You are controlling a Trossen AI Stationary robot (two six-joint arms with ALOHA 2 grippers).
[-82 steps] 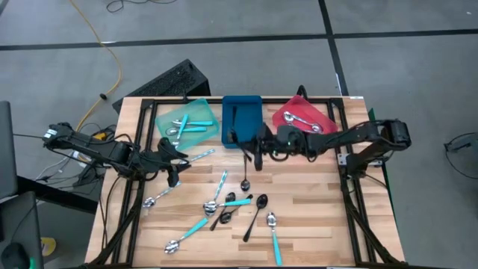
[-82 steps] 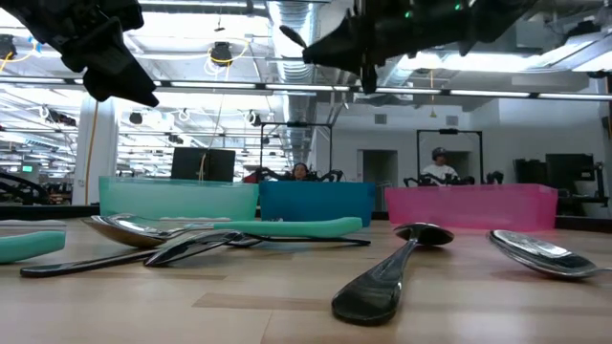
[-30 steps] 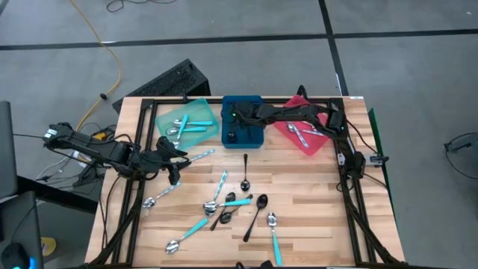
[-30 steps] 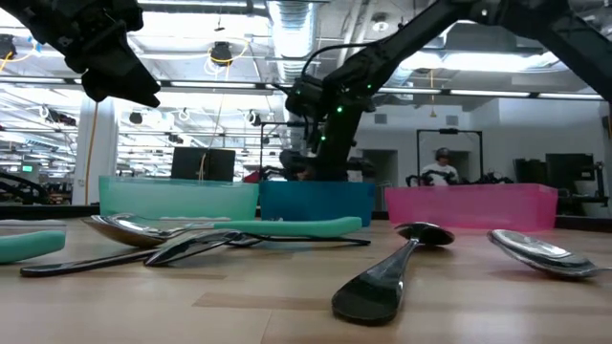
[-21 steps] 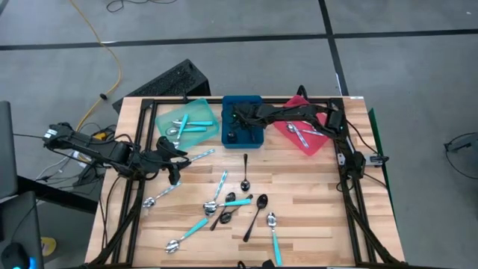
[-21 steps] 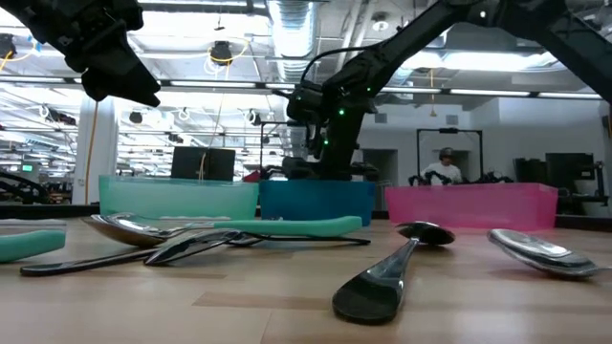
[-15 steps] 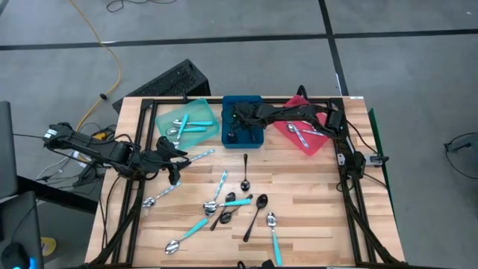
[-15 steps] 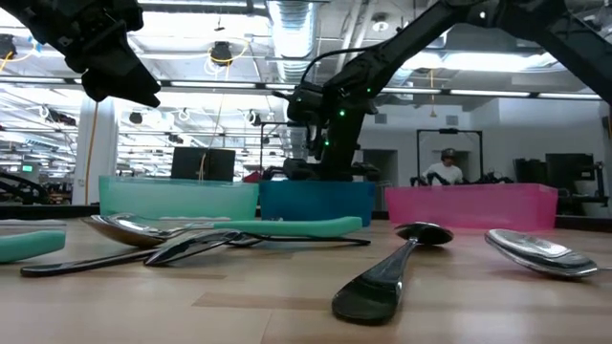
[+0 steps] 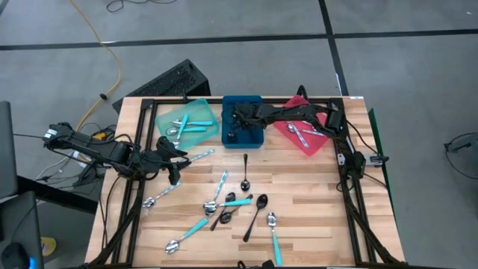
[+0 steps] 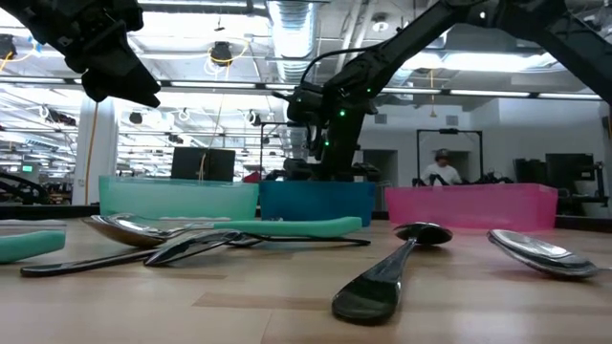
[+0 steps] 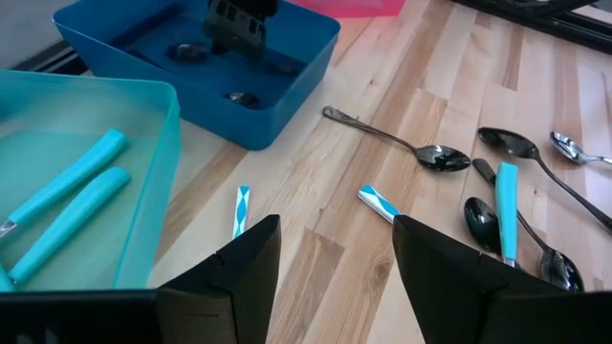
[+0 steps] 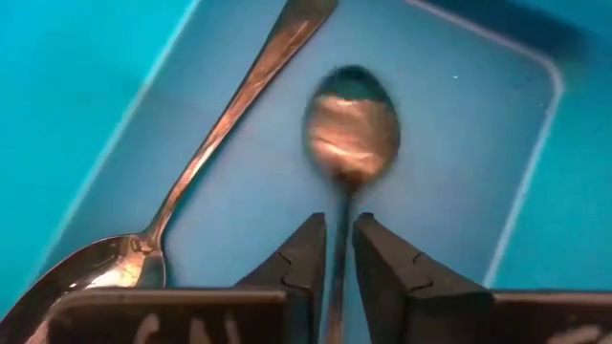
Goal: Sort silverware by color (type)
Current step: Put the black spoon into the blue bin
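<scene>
The pale wooden desk (image 9: 314, 202) carries three rectangular plastic trays at its far edge: teal (image 9: 160, 118), blue (image 9: 254, 104), red (image 9: 317, 146). Since 2.7 seconds ago the right tool (image 9: 234, 119) has swung from above the desk into the blue tray, and its fingers now part slightly around the handle of a dark metal spoon (image 12: 350, 124) lying in that tray; the release looks underway. The left tool (image 9: 175, 169) hangs unclenched and empty over the desk, near loose spoons (image 9: 246, 181) awaiting sorting.

Three trays (image 9: 242, 101) side by side along the table's far edge, loose spoons (image 9: 224, 203) before them.
</scene>
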